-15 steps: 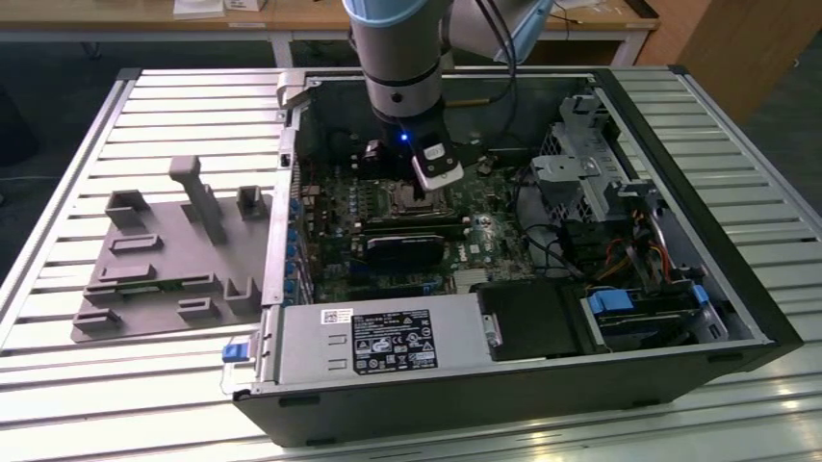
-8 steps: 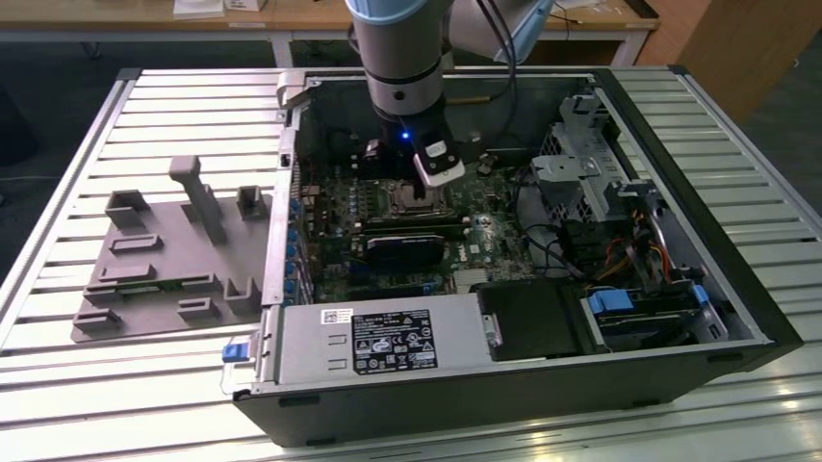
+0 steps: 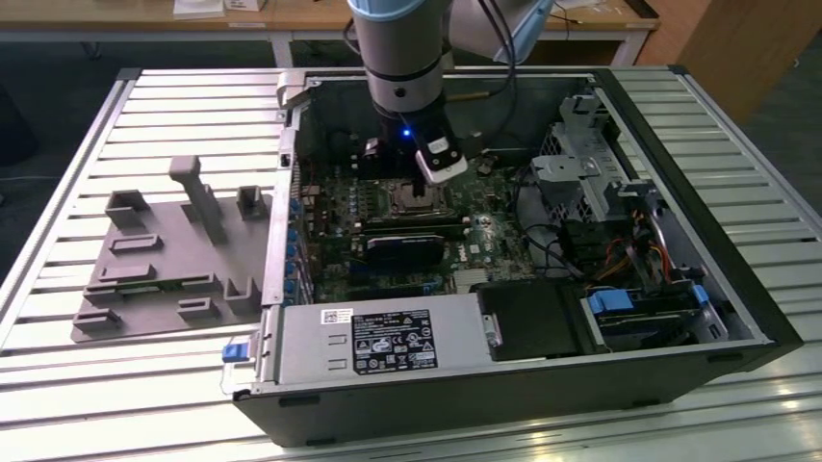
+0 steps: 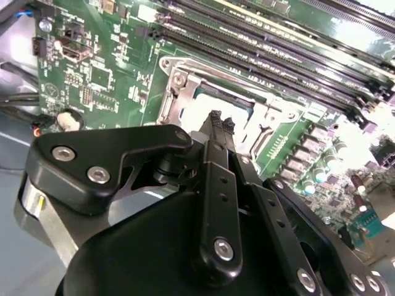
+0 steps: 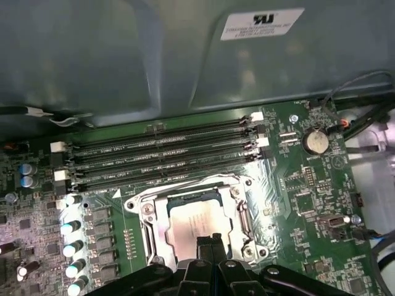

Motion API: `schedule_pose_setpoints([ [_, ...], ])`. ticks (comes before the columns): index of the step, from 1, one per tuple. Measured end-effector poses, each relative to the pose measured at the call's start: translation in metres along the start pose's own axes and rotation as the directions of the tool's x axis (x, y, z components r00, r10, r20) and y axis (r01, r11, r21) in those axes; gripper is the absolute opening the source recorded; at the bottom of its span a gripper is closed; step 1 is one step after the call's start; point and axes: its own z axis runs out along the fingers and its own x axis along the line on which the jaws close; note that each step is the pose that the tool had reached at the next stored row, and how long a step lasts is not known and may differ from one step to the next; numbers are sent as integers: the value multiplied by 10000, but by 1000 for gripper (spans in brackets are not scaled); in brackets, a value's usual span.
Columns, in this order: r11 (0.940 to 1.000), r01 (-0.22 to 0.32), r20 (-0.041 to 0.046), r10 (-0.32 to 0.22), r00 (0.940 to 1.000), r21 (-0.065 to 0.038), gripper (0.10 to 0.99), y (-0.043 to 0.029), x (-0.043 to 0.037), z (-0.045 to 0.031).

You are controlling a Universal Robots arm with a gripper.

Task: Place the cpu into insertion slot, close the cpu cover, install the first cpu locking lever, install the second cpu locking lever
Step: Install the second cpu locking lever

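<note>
The gripper (image 5: 211,239) hung right over the insertion slot (image 5: 196,222), fingers (image 4: 217,123) pressed together at the tips and holding nothing. The cpu (image 5: 199,223) was already down in the socket, its dull metal top sitting flat and square within the frame in the first wrist view. The cpu cover (image 5: 241,216) seemed to lie down around the chip, its window framing the metal top, though whether it was fully seated I could not tell. A silver lever could be made out clearly along one side of the frame.

My read: the work stood at the cover or lever stage. To do it well, the closed fingertips had to press on the frame's edge or a lever, never on the chip's top, and push straight so nothing skewed in the socket.

Just beyond the socket ran the long black memory slots (image 5: 163,157), empty. Further out, the open computer case (image 3: 757,318) held the green motherboard (image 3: 495,245), a black card (image 3: 400,252) just beside the socket, a grey power supply (image 3: 372,342) along the near wall and a drive cage (image 3: 584,144) with cables at the exterior view's right. Outside it, a grey fixture tray (image 3: 129,279) lay on the slatted table (image 3: 77,192).
</note>
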Motion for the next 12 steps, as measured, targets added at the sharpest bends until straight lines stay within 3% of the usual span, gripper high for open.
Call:
schedule_pose_setpoints([
  [5,10000,2,-1,-2,10000,3,102,19,-16,-115],
  [12,10000,2,0,-2,10000,5,102,20,-16,-118],
])
